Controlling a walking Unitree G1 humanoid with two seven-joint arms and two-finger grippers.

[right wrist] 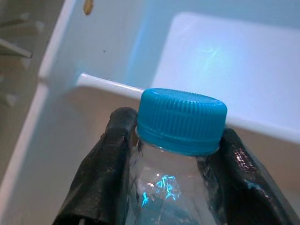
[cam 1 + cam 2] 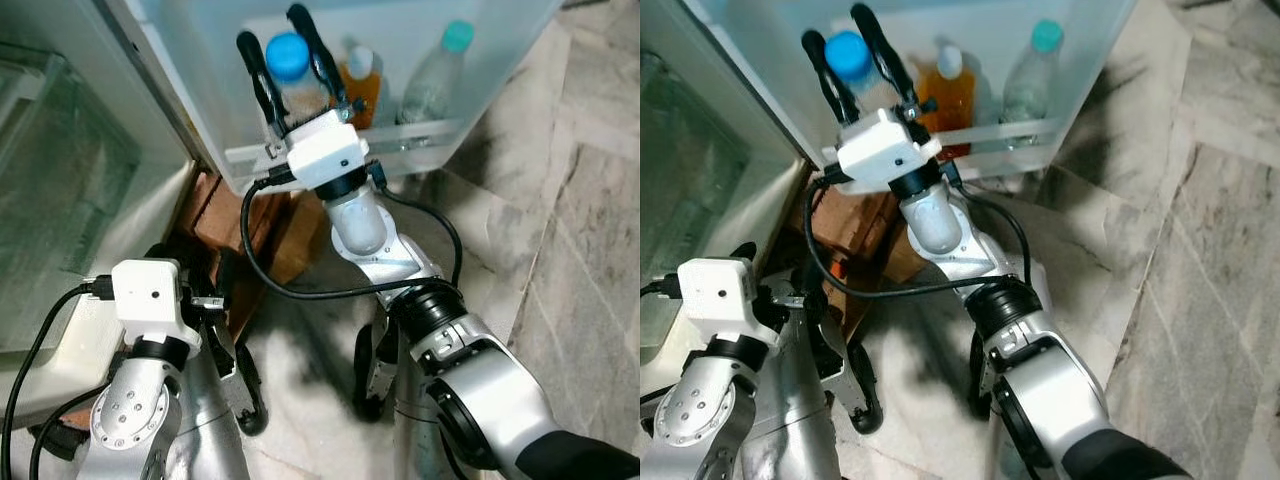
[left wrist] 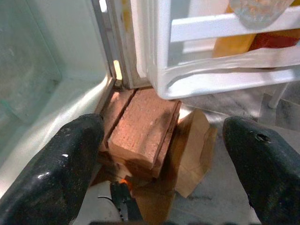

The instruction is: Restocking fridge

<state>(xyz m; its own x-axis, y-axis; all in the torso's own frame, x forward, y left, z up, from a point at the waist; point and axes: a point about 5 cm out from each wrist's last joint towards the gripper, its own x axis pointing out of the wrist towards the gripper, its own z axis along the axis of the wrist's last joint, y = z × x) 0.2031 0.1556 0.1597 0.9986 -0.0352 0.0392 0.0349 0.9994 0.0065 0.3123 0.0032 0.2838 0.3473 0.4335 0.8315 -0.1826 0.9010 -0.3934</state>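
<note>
At the fridge door shelf three bottles are in a row, the water bottle between the right hand's fingers leftmost, a juice bottle beside it, another water bottle rightmost, with bricks on the floor below.

Blue-capped bottle: clear plastic, no label or lettering can be read.
Orange bottle: no legible print.
Teal-capped bottle: no legible print.
Fridge door shelf: no readable text, brand or number.
</note>
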